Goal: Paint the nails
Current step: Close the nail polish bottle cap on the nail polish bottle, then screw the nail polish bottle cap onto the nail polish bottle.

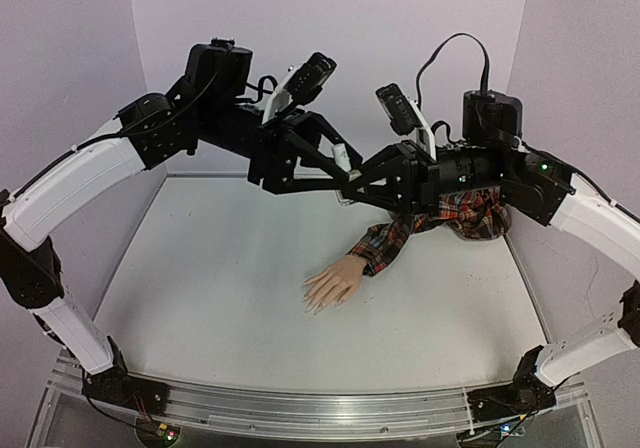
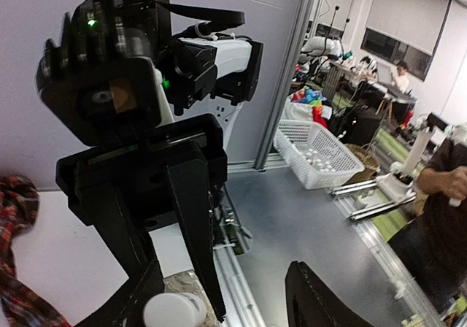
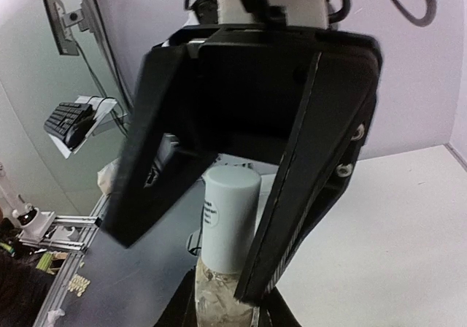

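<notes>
counter (image 1: 220, 298): pale and flat, far below both pincers.
left arm (image 1: 75, 183): white and black, reaching up and inward to meet the other arm in mid-air.
right arm (image 1: 590, 218): white and black, reaching in from the opposite side at much the same height.
sleeve (image 1: 440, 218): red plaid cloth, bunched on the counter below the right pincer's wrist and partly hidden by it.
mannequin hand (image 1: 333, 285): skin-coloured, flat on the counter below the two pincers and a little nearer the arm bases, well apart from both. its fingers point away from the sleeve.
left pincer (image 3: 181, 263): fingers apart, one on each side of the cap. the right wrist view shows a clear gap on one side, while the other finger is just beside the cap; whether it touches, i cannot tell.
right pincer (image 2: 175, 301): clamped on the bottle's body, tip to tip with the left pincer.
bottle (image 3: 219, 305): small and clear, upright between the right pincer's fingers, high above the counter.
cap (image 3: 230, 210): white cylinder on top of the bottle, between the left pincer's spread fingers.
nails (image 1: 315, 306): at the mannequin hand's fingertips, on the counter, below both pincers and touched by neither. they are too small to tell whether they are painted.
</notes>
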`<state>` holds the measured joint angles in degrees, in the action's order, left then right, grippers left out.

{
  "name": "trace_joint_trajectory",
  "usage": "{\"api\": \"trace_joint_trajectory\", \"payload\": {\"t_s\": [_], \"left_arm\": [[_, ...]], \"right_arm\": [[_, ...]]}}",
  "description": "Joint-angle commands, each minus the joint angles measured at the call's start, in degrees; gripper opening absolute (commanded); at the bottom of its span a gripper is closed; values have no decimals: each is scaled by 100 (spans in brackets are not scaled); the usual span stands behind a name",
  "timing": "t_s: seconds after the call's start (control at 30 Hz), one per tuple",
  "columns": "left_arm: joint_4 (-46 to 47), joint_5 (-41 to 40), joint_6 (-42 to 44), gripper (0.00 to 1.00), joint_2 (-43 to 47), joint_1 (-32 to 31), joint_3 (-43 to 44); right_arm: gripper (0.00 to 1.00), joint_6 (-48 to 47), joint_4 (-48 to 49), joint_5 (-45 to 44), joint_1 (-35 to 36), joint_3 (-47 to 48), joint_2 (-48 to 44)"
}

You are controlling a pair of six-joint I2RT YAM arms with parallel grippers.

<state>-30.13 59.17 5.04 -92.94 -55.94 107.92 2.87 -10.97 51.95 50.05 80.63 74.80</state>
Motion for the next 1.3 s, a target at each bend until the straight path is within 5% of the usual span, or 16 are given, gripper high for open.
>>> {"api": "trace_joint_trajectory", "payload": {"t_s": [0.0,0.33,0.7,0.93,1.07,1.27], "left_arm": [[148,-650,-247,68,328,-214,-787],[972,-1831,-1045,99,900,76,-1611],[1751,-2449,-1714,99,1355,135,-2546],[1898,-5046,-3522,95,1962,133,-2855],[2213,-5219,-4095,92,1805,75,-2461],[1972,-5417,-3624,89,793,-353,-905]], "right_arm": [[0,-14,1461,-688,-56,248,-105],[0,-128,1420,-811,-75,-165,-473],[0,-649,797,-2103,-68,-451,-1084],[0,-931,665,-3496,-72,-709,-1304],[0,-1109,660,-3983,-63,-599,-1103],[0,-1240,657,-4332,-17,-276,-755]]}}
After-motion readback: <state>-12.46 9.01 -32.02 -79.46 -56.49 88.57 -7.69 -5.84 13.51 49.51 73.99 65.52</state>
